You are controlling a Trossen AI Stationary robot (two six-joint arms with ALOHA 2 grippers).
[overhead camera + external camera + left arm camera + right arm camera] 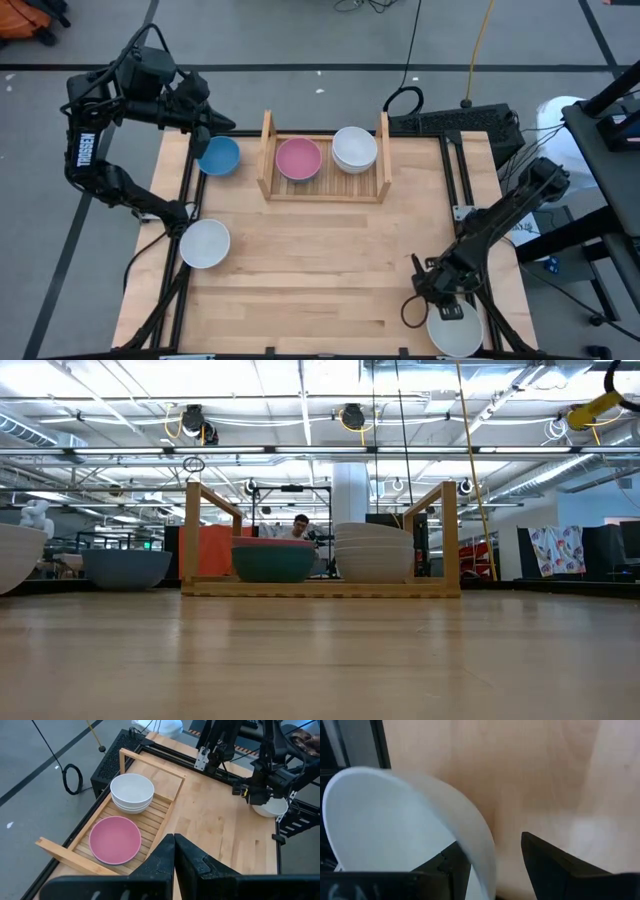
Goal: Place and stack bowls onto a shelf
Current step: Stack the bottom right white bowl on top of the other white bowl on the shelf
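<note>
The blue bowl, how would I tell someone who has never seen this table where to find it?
Start at the small light-wood shelf at the back of the table, which holds a pink bowl and a stack of white bowls. Just outside its left side panel, on the tabletop, sits the blue bowl, below the left end effector. It is the only blue one; the nearest loose bowl is white.

high cam straight down over whole table [330, 270]; low cam at tabletop lvl facing shelf [320, 588]; l wrist also sees shelf [165, 815]; r wrist close on white bowl [395, 820].
</note>
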